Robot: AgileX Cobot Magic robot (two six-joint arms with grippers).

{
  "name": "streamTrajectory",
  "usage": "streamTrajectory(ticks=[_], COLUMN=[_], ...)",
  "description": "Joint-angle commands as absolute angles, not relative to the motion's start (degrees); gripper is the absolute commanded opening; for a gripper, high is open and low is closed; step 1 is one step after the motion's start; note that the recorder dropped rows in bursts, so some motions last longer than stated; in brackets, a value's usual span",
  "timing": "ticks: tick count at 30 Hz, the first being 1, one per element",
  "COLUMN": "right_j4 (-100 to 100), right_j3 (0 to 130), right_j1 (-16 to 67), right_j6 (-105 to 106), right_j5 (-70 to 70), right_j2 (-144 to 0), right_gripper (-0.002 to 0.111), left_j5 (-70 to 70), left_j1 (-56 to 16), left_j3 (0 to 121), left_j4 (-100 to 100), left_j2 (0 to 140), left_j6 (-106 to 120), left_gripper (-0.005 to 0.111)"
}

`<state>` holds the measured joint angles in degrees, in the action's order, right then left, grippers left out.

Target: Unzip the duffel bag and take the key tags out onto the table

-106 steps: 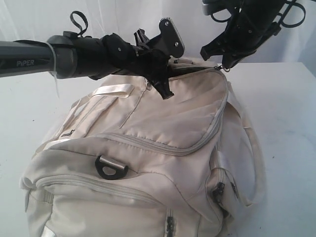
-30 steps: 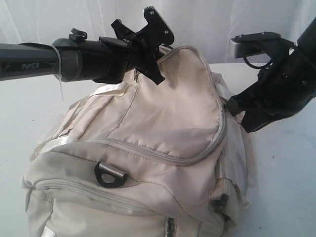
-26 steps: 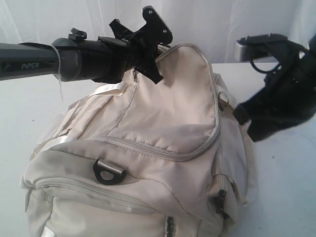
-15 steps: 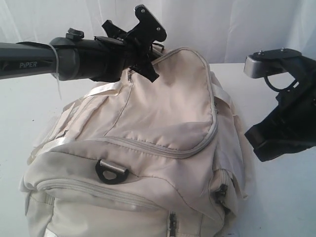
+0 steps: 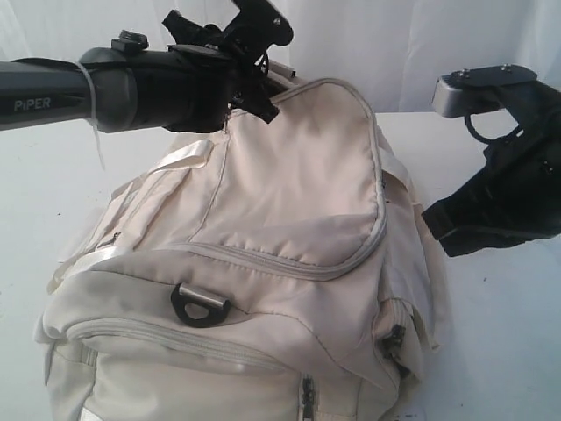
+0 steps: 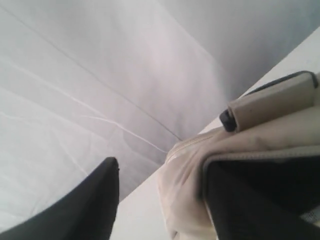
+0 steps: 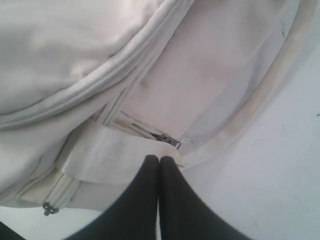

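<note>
- Coming in from the left, the left gripper point(image 5: 267, 70) sits high at the top rear edge of the duffel bag point(image 5: 298, 202). Its jaws are spread. In the left wrist view one dark finger point(image 6: 95, 200) stands clear of the cream fabric, and the bag's piped edge lies in the gap.
- The bag fills the middle, resting on the table point(image 5: 500, 351). Its big curved flap is propped up towards the left gripper.
- Low on the near face of the bag there's a black D-ring point(image 5: 200, 304).
- At the bag's right side hangs the right gripper point(image 7: 159, 161), fingers pressed tight together with nothing between them. Its tips point at a pale webbing strap point(image 7: 115, 155), near a small zip pull point(image 7: 170, 140).
- Bare white tabletop runs off to the right.
</note>
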<state>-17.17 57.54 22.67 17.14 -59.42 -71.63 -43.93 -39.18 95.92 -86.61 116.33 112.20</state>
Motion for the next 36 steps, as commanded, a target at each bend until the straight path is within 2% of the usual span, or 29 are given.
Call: streamTrajectory(ticks=[1,4,8,11,14,19,22,24,27,36], right_j4=[-17.3,-17.3,-17.3,-17.2,-17.2,-17.3,-17.3,-17.3,-17.3,-17.0], right_j3=[57.2,57.2,57.2,57.2,57.1,56.6,56.6,56.6,56.6,56.6], right_j1=[22.3,22.3,22.3,22.3,22.3,22.3,22.3,22.3,22.3,22.3], right_j6=[17.8,17.8,17.8,17.8,17.8,17.8,17.8,17.8,17.8,17.8], right_j5=[-58.8,-58.8,-58.9,-59.1,-59.1,-59.1,-59.0,-58.8,-58.6,-58.7], right_j2=[-71.2,-71.2,-71.2,-71.2,-71.2,-71.2,-71.2,-71.2,-71.2,-71.2], right_gripper=[0.000,0.000,0.000,0.000,0.000,0.000,0.000,0.000,0.000,0.000], left_j5=[-52.7,-55.5,-57.7,-59.3,-60.7,-61.5,-63.4,-65.7,-69.6,-68.2], left_j1=[-42.0,-44.1,-45.4,-45.3,-44.7,-44.7,-44.7,-44.7,-44.4,-38.8], left_j3=[96.2,96.1,96.1,96.1,96.1,96.1,96.1,96.1,96.1,95.7], left_j4=[-90.3,-91.4,-93.5,-94.8,-95.7,-95.8,-96.9,-97.3,-97.0,-99.9], left_j2=[113.6,112.2,110.8,110.6,110.6,110.6,110.6,110.6,110.3,104.3], left_j6=[121.4,121.4,121.4,121.4,121.4,121.4,121.4,121.4,121.4,121.4], left_gripper=[0.058,0.052,0.032,0.022,0.022,0.031,0.030,0.025,0.000,0.000])
